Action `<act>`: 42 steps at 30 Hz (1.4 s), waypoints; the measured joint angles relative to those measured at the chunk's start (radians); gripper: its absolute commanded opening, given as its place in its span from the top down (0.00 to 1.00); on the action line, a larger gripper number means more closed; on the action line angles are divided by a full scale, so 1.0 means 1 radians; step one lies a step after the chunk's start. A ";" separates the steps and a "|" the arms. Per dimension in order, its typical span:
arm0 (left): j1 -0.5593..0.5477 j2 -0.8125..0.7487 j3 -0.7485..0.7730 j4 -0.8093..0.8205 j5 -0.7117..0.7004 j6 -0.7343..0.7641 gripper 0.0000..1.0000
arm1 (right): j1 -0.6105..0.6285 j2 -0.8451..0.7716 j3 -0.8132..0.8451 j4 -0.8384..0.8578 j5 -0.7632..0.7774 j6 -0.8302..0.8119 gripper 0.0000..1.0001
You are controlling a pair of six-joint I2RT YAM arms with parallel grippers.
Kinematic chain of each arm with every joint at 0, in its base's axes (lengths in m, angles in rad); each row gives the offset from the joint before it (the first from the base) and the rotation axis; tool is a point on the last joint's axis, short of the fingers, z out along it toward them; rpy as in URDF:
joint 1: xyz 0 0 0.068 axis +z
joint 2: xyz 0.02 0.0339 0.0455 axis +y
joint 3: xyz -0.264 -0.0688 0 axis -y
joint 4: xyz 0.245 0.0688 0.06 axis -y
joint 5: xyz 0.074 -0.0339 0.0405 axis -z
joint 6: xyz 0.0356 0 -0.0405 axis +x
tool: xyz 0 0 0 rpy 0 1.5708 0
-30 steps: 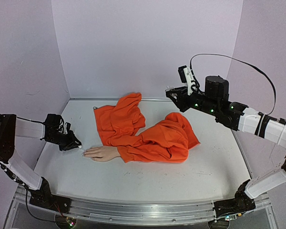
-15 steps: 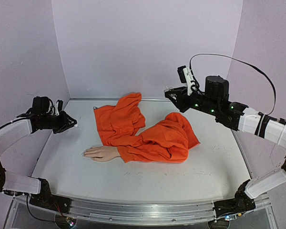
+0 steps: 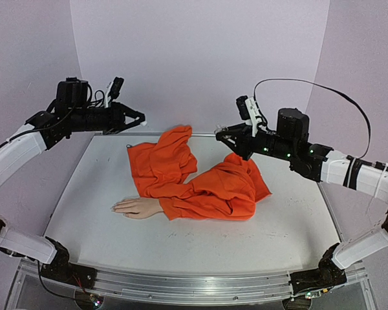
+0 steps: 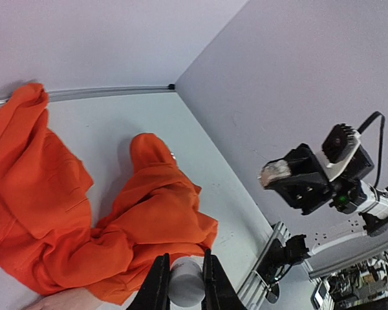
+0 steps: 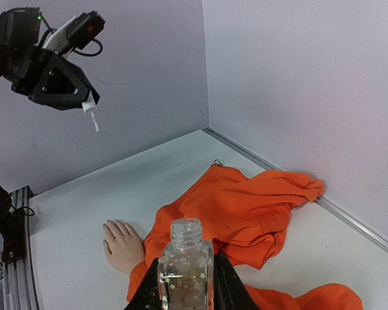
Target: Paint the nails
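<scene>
Left gripper (image 3: 136,121): jaws closed on the white brush cap (image 4: 185,289). It is raised well above the table (image 3: 278,226), toward the back-left corner.
Brush (image 5: 93,118): a thin white tip hanging from the cap and clear of everything. Held this high, it cannot smear the cloth or the table.
Right gripper (image 3: 222,134): jaws clamped on the sides of the bottle (image 5: 185,255). It is held in the air above the far edge of the orange sleeve (image 3: 200,184).
Bottle: clear glass, upright, with an open neck. Upright carriage probably prevents spillage and presents the neck to the brush.
Arm relation: the two grippers face each other and are well apart. This pose suits a dip of the brush into the neck, which is a judgement only.
Mannequin hand (image 3: 137,207): lies flat on the table, palm down, fingers pointing to the left arm's side, wrist inside the sleeve. Neither gripper is near it.
Nails (image 5: 114,227): at the fingertips, unobstructed and facing up. They are too small to tell whether any carries polish.
Next requirement: fine alignment of the brush with the narrow neck.
Risk: a drip onto the sleeve.
</scene>
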 measured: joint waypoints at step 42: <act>-0.216 0.220 0.244 -0.001 0.087 -0.017 1.00 | 0.142 0.205 0.046 0.213 -0.085 -0.002 1.00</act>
